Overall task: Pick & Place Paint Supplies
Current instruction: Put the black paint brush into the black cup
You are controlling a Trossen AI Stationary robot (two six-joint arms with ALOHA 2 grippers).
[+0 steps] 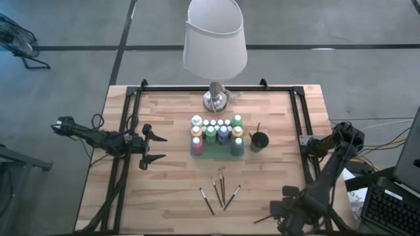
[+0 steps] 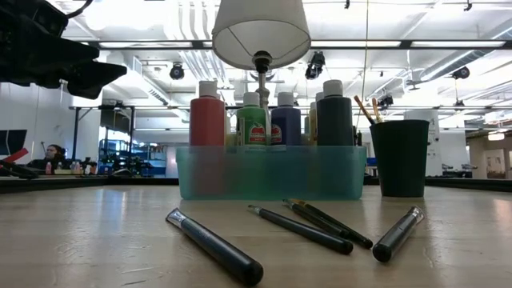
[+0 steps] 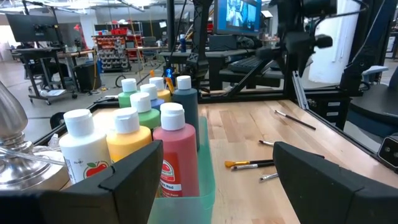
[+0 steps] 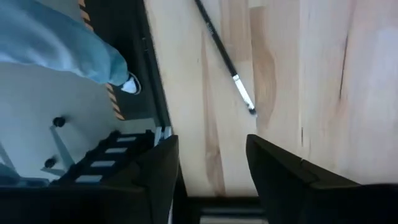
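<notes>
- High view: the lamp (image 1: 214, 39) shade hides some floor beyond the counter's (image 1: 170, 190) far edge. The paint bottles (image 1: 216, 131) stand packed in a green tray (image 1: 217, 151) at the counter's centre, just before the lamp base. A dark cup (image 1: 259, 140) stands just right of the tray with brush handles poking out. Five loose paintbrushes (image 1: 220, 190) lie fanned on the wood nearer the front edge. The left tool (image 1: 157, 148) hovers left of the tray, fingers spread wide and empty. The right tool (image 1: 279, 219) sits low at the front right corner, dark against its own arm, so its fingers are hard to make out here.
- Low view: the brushes lie in the foreground, with the tray wall behind them covering the bottles' lower halves. A dark arm part shows at upper left. Beyond is a bright workshop with ceiling lights.
- Left wrist view: the wide-spread fingers frame the bottles; the red bottle (image 3: 176, 155) stands nearest. Brushes lie farther off on the planks, with shelves and a monitor behind.
- Right wrist view: the two fingers (image 4: 283, 171) stand partly apart with nothing between them, above the counter's edge. One brush (image 4: 225, 56) lies on the wood ahead, cut off by the frame. Beside the counter is grey floor, with a light blue shape I cannot identify.
</notes>
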